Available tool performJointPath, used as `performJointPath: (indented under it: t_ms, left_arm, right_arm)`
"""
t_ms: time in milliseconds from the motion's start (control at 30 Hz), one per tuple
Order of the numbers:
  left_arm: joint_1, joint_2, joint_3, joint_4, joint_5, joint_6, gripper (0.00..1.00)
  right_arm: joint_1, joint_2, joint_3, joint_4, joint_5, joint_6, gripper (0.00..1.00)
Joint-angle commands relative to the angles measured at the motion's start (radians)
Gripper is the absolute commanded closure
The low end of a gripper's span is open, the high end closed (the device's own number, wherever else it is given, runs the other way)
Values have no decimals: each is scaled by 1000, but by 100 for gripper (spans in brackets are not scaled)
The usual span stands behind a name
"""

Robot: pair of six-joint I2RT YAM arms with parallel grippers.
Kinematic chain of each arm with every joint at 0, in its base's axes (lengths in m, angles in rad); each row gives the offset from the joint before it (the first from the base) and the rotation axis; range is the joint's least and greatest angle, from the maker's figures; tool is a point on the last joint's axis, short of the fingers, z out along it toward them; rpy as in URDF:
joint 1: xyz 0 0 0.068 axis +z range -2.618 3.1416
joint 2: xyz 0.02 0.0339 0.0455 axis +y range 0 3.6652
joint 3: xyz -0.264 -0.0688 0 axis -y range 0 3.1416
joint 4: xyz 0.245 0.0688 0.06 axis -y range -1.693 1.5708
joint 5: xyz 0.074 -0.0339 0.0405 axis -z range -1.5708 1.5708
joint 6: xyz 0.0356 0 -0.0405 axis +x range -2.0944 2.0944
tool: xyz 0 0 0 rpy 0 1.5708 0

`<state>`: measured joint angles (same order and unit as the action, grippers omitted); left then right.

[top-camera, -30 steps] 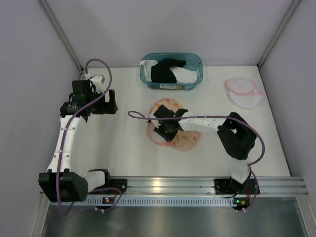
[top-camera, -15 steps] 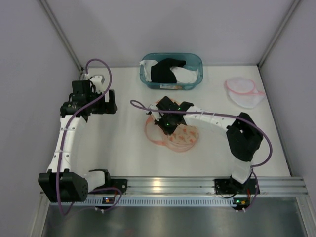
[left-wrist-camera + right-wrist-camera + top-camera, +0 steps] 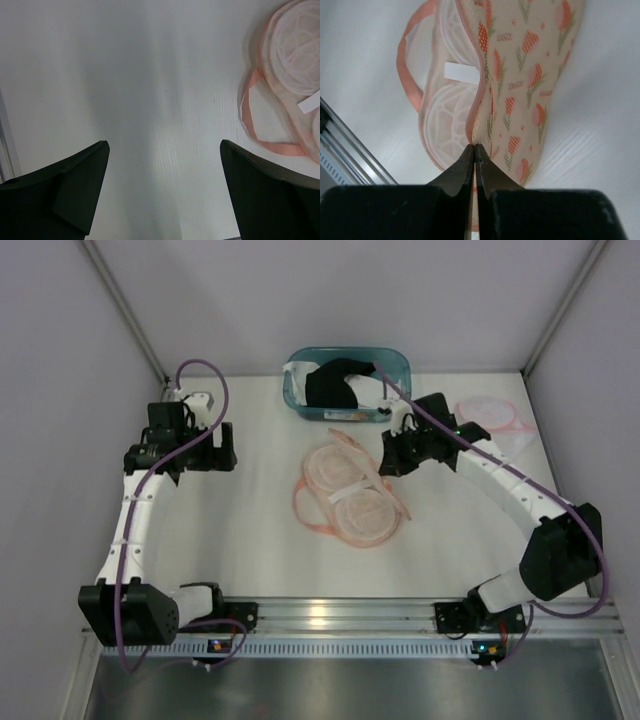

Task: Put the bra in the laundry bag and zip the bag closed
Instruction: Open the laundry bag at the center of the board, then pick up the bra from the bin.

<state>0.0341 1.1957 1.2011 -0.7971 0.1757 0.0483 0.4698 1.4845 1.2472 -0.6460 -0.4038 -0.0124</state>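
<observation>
Seen from above, the laundry bag lies in the middle of the white table (image 3: 250,540), both round mesh panels showing. Its peach handle loops off the left side, and there is bare surface all round it. The right gripper (image 3: 388,462) sits at the laundry bag's right edge, its arm stretched in from the near right corner. Another item, white mesh with a pink rim, lies well apart by the right wall, just behind that arm. A teal bin (image 3: 345,353) holding black and white garments stands at the far edge. The left gripper (image 3: 230,447) hangs near the left wall, well apart from the laundry bag. From the left wrist, its jaws stand wide over bare table, with a handle loop at the right border. From the right wrist, the two fingers are pressed together, pinching the laundry bag's peach-trimmed edge. Tulip-print fabric rises to the tips, and a metal rail (image 3: 340,145) shows at lower left.
</observation>
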Motion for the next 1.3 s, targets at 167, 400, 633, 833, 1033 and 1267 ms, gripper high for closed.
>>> performJointPath:
  t_ms: [167,400,633,833,1033,1267]
  left_arm:
    - [1,42,57,6,54,-4,1]
    - [1,51,75,42,114,7,1]
    - [0,82,66,160,209,35,1]
    - [-28,254,239,214,185,-8,1]
    - [-129,410,370,338,117,-21,7]
    - [-270,649,587,418,-4,-45,12]
  right_arm:
    - [-374,-141,-198,28,-127,92,100]
    - [-666,-146,-293,130,-118,99,100]
    - [-731,-37,-246,154,-90,22,100]
    - [-738,-4,-196,43,-32,-69,65]
    - [-746,-61,-147,37,-26,-89,29]
    - [-735,-6,-31,3,-132,-49,23]
